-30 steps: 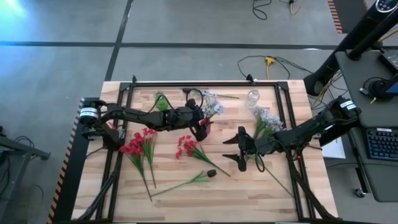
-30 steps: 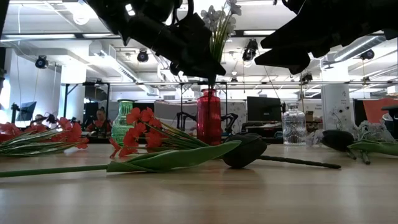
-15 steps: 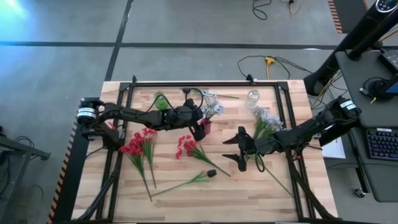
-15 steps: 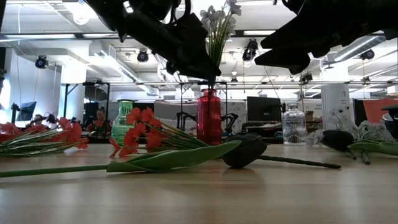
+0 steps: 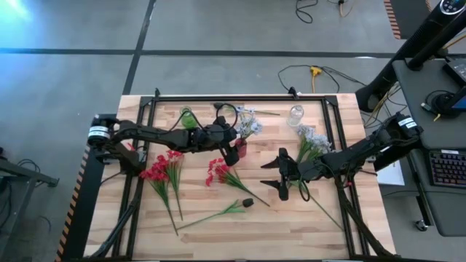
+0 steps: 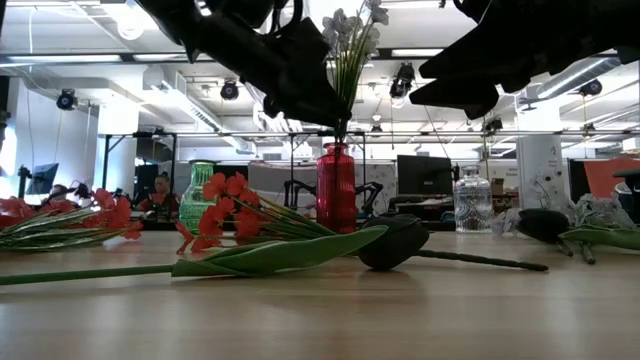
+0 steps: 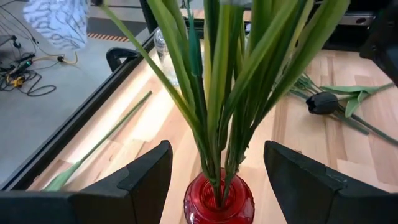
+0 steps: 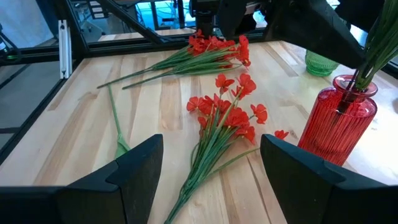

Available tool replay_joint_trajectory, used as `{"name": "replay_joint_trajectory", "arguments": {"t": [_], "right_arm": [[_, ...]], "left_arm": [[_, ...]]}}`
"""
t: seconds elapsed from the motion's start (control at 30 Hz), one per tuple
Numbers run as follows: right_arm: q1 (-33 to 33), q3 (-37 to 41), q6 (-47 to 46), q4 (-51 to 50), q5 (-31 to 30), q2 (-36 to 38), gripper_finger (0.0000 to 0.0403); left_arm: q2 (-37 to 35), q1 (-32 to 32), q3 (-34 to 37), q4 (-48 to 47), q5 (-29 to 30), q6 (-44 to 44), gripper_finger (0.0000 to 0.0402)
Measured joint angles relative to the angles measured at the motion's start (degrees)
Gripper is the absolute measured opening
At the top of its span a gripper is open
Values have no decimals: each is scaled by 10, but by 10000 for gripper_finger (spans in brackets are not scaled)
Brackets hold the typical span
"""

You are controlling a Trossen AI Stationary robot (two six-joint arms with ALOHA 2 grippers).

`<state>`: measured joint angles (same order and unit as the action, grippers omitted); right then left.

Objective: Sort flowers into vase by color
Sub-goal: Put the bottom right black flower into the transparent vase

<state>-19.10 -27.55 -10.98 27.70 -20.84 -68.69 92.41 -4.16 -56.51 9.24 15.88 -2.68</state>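
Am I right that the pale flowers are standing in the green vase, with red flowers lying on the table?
Not quite: the pale flowers stand in the red vase, as the low view shows. The green vase holds none of them. Red flowers do lie on the table.

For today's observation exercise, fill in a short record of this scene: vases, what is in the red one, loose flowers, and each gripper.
vases: red vase, green vase, clear vase
in red vase: pale flowers
loose on table: red flowers, dark tulip
left gripper: open, straddling the stems above the red vase
right gripper: open, holding nothing, above the table
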Motion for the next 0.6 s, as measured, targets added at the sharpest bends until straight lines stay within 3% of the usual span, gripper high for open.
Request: {"name": "replay_joint_trajectory", "arguments": {"t": [0.6], "right_arm": [[0, 0, 0, 0, 0, 0, 261]], "left_arm": [[-25, 3, 0, -96, 0, -23, 236]]}}
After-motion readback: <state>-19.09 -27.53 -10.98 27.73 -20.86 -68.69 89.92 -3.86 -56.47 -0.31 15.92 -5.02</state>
